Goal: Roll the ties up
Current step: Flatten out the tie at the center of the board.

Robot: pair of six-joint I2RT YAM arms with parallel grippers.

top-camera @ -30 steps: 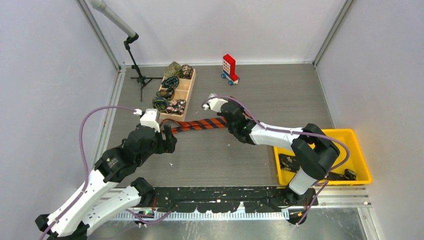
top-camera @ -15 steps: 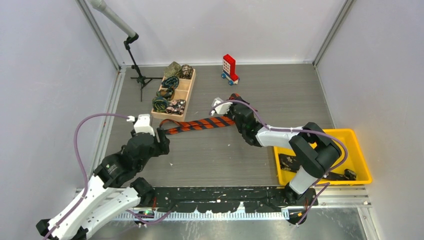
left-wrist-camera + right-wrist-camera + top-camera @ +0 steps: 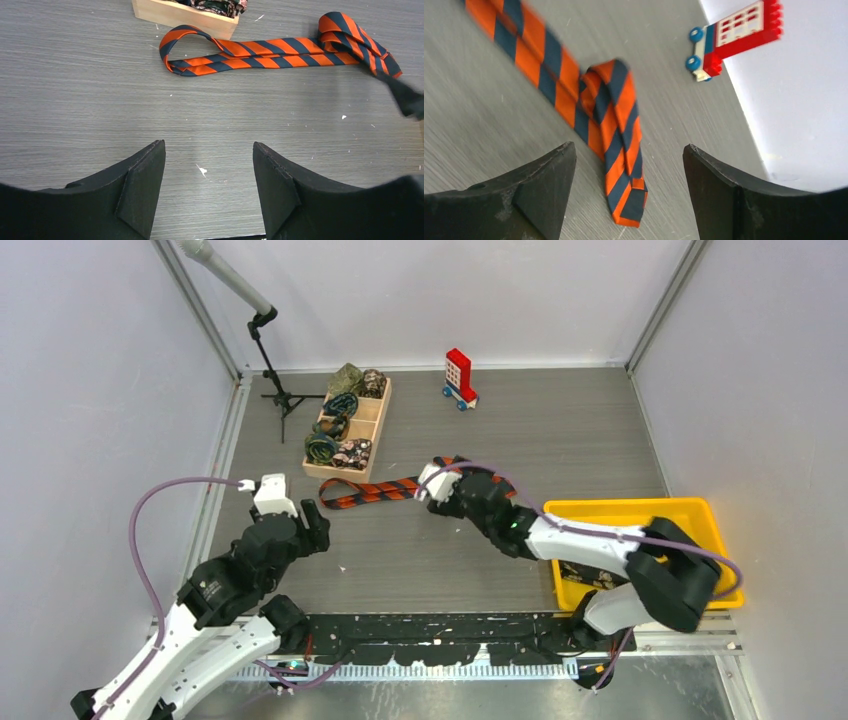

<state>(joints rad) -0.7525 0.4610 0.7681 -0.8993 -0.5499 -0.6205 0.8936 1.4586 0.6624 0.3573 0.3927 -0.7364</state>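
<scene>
Orange and dark-blue striped, the tie (image 3: 372, 493) lies flat on the grey table just in front of the wooden tray (image 3: 383, 416), close to its near end. It runs from there off to the tray's right. The end nearest the tray curls into an open loop, close to the tray's near corner and, as far as I can tell from the left wrist view, right up against its near edge. The far end is folded over itself in a loose bunch.

My right gripper (image 3: 629, 150) hangs over that bunched end, jaws spread wide and holding nothing; the cloth lies on the table in the gap between them. That view is somewhat blurred, so I cannot say whether a fingertip brushes the fabric.

My left gripper (image 3: 207, 150) sits further from the tray than the loop, on the near side, jaws apart over bare table and empty.

Several rolled ties (image 3: 336, 426) fill some of the tray's compartments. A red-and-white toy block (image 3: 459, 377) stands off to the tray's right, by the back wall.
</scene>
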